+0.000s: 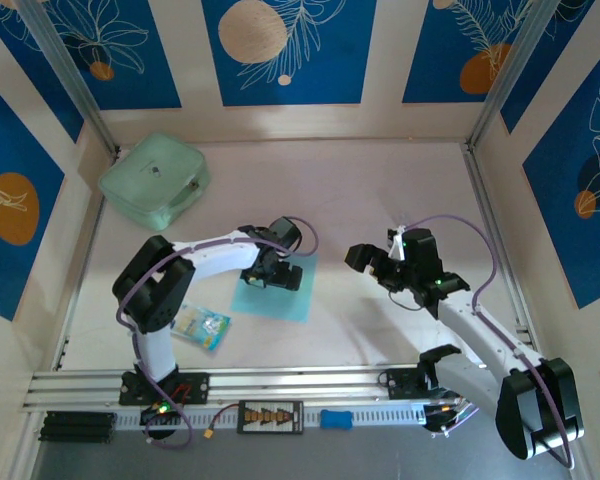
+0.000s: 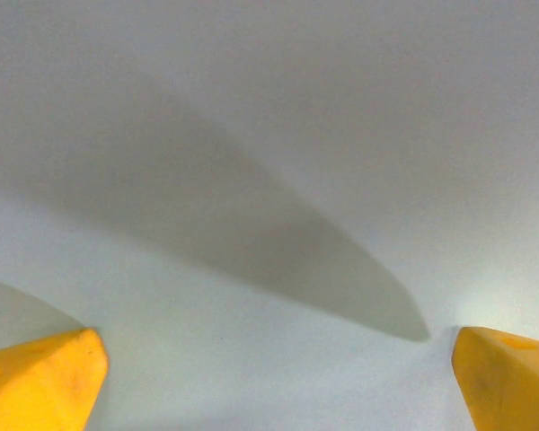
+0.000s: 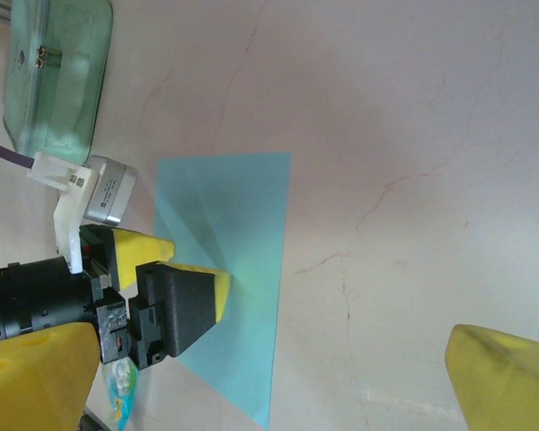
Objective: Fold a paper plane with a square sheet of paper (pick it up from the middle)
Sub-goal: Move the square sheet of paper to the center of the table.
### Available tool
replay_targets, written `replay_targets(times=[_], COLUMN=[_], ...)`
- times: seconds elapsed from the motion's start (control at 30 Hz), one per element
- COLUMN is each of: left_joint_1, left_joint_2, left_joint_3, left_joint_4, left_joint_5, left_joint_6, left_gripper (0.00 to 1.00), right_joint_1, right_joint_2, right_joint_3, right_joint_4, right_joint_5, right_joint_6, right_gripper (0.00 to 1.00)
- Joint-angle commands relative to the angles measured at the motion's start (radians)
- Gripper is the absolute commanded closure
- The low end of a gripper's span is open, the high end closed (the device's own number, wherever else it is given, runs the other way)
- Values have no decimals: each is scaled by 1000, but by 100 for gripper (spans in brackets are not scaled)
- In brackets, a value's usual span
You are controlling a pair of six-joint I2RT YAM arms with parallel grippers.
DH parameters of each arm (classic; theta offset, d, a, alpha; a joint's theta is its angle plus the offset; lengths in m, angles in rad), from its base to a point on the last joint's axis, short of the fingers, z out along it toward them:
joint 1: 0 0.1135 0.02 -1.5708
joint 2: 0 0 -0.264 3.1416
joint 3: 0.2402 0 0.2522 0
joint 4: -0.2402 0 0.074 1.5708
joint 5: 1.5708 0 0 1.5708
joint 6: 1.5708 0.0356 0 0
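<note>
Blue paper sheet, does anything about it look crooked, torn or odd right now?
The square sheet of paper lies flat but slightly askew, with faint diagonal shadows showing in the right wrist view. The open left gripper sits over it. No tears visible.

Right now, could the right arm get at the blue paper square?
Probably yes, at its edge. The right tool is open, with only table between it and the paper square. The left tool hangs low over the square's middle, so that part looks blocked.
</note>
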Motion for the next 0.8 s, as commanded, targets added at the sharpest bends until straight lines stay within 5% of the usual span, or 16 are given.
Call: replay_targets(times=[0.0, 0.23, 0.77], left_joint_1=[-4, -4, -9], left_joint_2=[-7, -20, -8], left_joint_3=[-42, -26, 105], left_joint_4=[-81, -81, -202], left_joint_5=[35, 72, 62], left_joint_6=[-37, -30, -124], left_gripper=[0, 0, 0], right_joint_1=[-3, -110, 2], right_joint_2=[-31, -74, -153], right_joint_3=[37, 12, 27], right_joint_4=[-74, -41, -213], right_joint_5=[-24, -172, -106], right_joint_6=[-8, 59, 15], right_gripper=[1, 1, 1])
